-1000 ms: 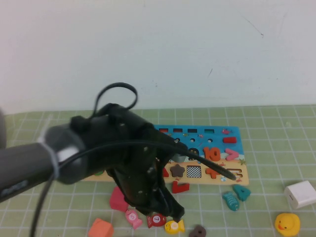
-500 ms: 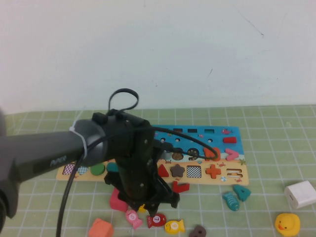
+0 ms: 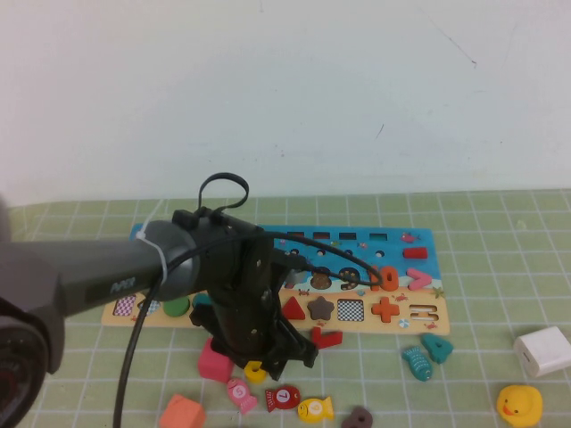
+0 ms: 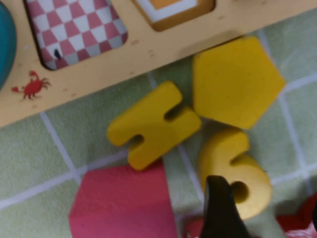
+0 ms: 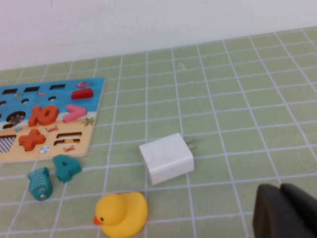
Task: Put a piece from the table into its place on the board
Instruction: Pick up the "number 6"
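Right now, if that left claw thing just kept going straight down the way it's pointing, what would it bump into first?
Most likely the yellow 6: the left gripper points down at it, one finger right over it. How far above it hangs is unclear. The right gripper sits far off, near the white charger.

A green checked mat (image 5: pixel 237 99) covers the table and runs back to a plain pale wall (image 5: pixel 148 20). The end of the board (image 5: pixel 49 121) shows: a blue upper part with a red bar, an orange 10 and a pink arrow-like sign, and a tan lower strip with an orange cross. Just off its near edge lie a teal numeral 4 (image 5: pixel 66 167) and a teal fish (image 5: pixel 39 182), side by side. A yellow rubber duck (image 5: pixel 121 214) sits nearer still. A white plug adapter (image 5: pixel 166 157) rests on the mat, apart from the duck, prongs pointing away from the board. A dark bit of the right gripper (image 5: pixel 285 210) pokes in above bare mat.
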Controlling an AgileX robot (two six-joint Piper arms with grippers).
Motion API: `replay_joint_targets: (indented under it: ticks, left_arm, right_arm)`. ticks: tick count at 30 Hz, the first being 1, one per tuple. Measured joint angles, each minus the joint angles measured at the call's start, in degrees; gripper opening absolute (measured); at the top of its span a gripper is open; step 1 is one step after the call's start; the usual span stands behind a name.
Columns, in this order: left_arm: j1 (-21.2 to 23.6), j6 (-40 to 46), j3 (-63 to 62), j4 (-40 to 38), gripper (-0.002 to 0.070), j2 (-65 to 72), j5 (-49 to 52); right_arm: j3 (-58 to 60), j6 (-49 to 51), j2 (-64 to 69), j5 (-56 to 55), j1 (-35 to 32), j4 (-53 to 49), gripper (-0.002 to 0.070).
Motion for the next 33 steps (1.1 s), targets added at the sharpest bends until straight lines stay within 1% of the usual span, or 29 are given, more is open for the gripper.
replay_joint_targets:
  ticks: [10,28,30,32,33]
  left_arm:
    - [0.45,-3.25,0.0,5.75,0.0357,1.35,-0.47]
    - [0.45,-3.46,-0.13,5.53,0.0355,3.02,-0.71]
    - [0.45,-3.46,-0.27,5.53,0.0324,3.11,-0.25]
    - [0.45,-3.46,-1.2,5.63,0.0261,3.37,1.29]
    - [0.45,-3.46,-1.75,5.72,0.0262,3.43,2.21]
  right_arm:
    - [0.0,0.09,0.0,0.0,0.0,0.0,-0.0001]
    - [0.0,0.09,0.0,0.0,0.0,0.0,-0.0001]
    - [0.0,0.09,0.0,0.0,0.0,0.0,-0.0001]
    - [0.0,0.09,0.0,0.0,0.0,0.0,-0.0001]
    - [0.0,0.09,0.0,0.0,0.0,0.0,-0.0001]
